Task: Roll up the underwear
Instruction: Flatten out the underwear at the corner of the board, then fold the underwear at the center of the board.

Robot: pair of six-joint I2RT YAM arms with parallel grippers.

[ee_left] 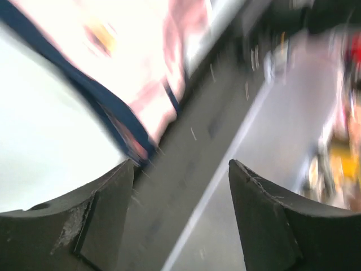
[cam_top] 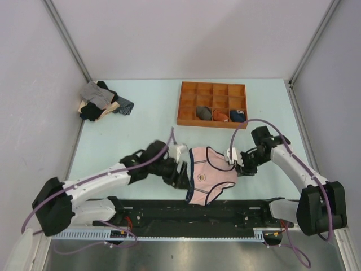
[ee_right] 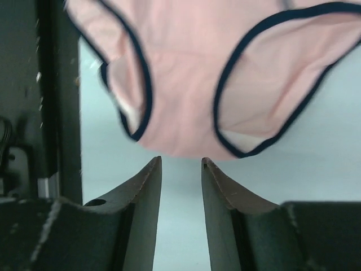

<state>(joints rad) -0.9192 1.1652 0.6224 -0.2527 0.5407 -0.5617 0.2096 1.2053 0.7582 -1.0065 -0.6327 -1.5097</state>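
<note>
The fingers (ee_left: 107,220) stand apart; the underwear (ee_left: 152,68) ends just beside one tip.

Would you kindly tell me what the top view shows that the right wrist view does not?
Only the top view: the orange tray holding three rolled bundles, and a clothes pile at the far left. Only the right wrist view: the right fingers close up, apart, nothing between them. Both: the pink underwear spread out on the table.

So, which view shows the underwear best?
The top external view: the whole underwear is seen there, spread out. The right wrist view shows only part, somewhat blurred, with two leg holes; the left wrist view shows only a blurred corner.
</note>
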